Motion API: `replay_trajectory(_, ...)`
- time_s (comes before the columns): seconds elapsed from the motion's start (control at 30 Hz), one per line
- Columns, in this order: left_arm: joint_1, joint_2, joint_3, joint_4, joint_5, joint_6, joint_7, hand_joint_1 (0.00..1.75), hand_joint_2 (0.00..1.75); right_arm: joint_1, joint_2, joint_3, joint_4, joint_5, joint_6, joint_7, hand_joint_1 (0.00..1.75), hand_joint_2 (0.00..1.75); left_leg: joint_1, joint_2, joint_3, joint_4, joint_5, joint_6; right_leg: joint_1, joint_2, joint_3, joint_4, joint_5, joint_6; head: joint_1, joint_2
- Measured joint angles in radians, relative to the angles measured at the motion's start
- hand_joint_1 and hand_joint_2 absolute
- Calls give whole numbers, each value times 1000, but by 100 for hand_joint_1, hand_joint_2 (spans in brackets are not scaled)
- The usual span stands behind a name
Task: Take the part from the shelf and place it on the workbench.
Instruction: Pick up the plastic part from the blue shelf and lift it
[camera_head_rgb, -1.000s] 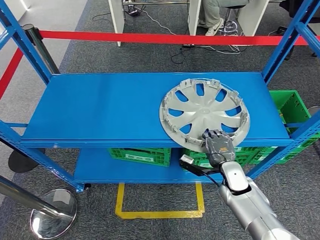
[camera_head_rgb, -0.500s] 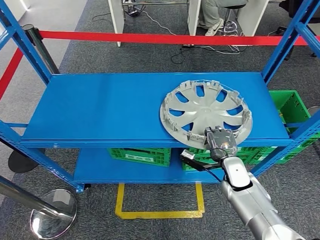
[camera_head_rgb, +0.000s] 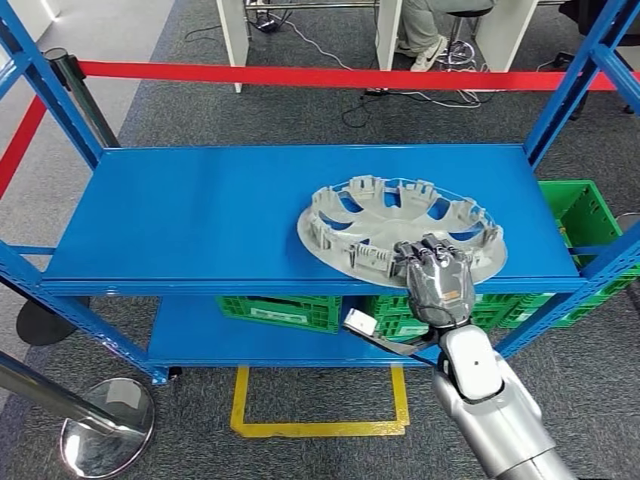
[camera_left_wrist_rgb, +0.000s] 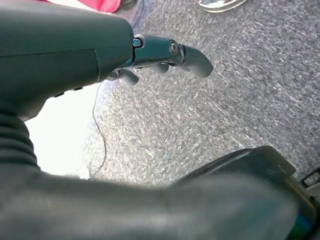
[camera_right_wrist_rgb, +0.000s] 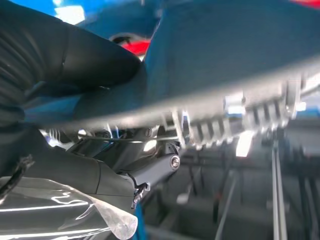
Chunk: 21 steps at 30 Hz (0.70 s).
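Grey carpet, a red barrier tape (camera_head_rgb: 302, 76) and a blue metal shelf rack (camera_head_rgb: 189, 215) make up the setting seen from the head view. At the front edge of the upper shelf, the right robot hand (camera_head_rgb: 436, 280) is seen clenched on the near rim of the round silver-grey plastic wheel cover (camera_head_rgb: 400, 235), fingers curled over the rim. In the right wrist view the ribbed rim of the cover (camera_right_wrist_rgb: 234, 117) is seen close to the dark fingers (camera_right_wrist_rgb: 151, 172), which are curled over it.

Compared with half a second and a second earlier, when the cover lay flat on the shelf and was seen almost as a full circle, it is now tilted: the near edge has been raised by the hand, the outline has flattened to an ellipse, and the left edge has been shifted further left. Whether the far edge rests on the shelf cannot be told. From this it is judged that the grasp has taken hold and the lift has begun; carrying to the counter is not yet done.

The left robot hand (camera_left_wrist_rgb: 166, 52) is seen over the carpet, fingers apart and nothing held.

One wheel cover is counted on the upper shelf. At least three green plastic crates (camera_head_rgb: 279, 310) are seen below and beside the rack, and two chrome barrier posts (camera_head_rgb: 106, 430) at the left.
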Motion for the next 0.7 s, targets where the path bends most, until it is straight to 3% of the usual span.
replay_trajectory(0.27, 4, -7, 28, -10, -26, 3, -8, 0, 175, 24, 0, 30, -191, 38, -54, -21, 175, 175, 0, 0, 0, 0, 0, 0, 0, -1, 0, 0, 0, 0, 0, 0)
replay_trajectory(0.7, -14, -28, 83, -10, -54, 20, -45, 0, 175, 14, 0, 82, -347, 17, -68, -90, 175, 175, 0, 0, 0, 0, 0, 0, 0, -1, 0, 0, 0, 0, 0, 0)
